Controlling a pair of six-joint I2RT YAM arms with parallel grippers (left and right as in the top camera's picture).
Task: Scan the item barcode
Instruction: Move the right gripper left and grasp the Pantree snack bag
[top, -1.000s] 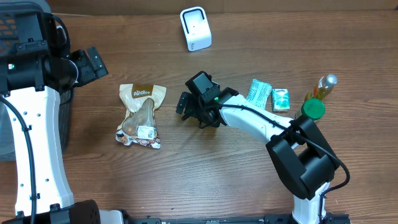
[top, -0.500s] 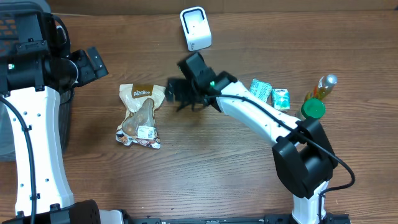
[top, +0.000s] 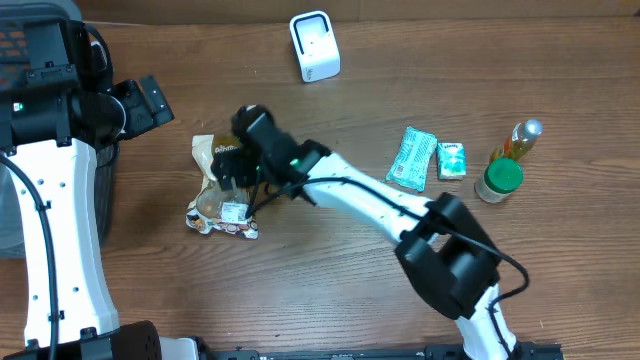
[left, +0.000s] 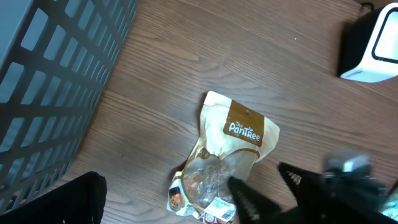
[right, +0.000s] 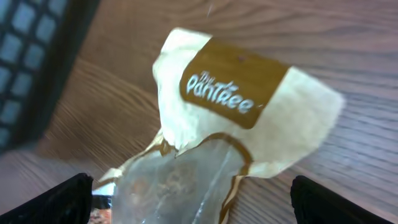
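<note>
Two arms are reaching over a wooden table (top: 160, 300). At the far left edge of the overhead frame a dark mesh basket (top: 20, 35) is sitting, and in the left wrist view its grey grid wall is filling the upper left. Just beside it the left gripper (top: 152, 100) is hovering in the upper left, its fingers standing wide apart and holding nothing.

Left of centre a snack bag (top: 222, 190) is lying flat on the wood. It is cream-coloured, with a brown label at its upper end reading "The Pantree" in white letters. Below the label a clear window is showing brownish food. Near the lower end a small white sticker (top: 235, 211) is showing, its print too small to read.

The right gripper (top: 238, 165) is hanging directly over the bag's middle, fingers spread wide on either side and not clamping it. Whether the tips are touching the wrapper I cannot tell. Its arm is stretching across from the lower right of the frame.

At top centre a white scanner (top: 314, 45) is standing, well apart from the bag. Further right a green packet (top: 411, 158) and a small green box (top: 452, 160) are lying just beside each other, their lettering unreadable. Near the right edge a green-lidded jar (top: 501, 177) is standing just beside a bottle (top: 522, 138) of yellow liquid.
</note>
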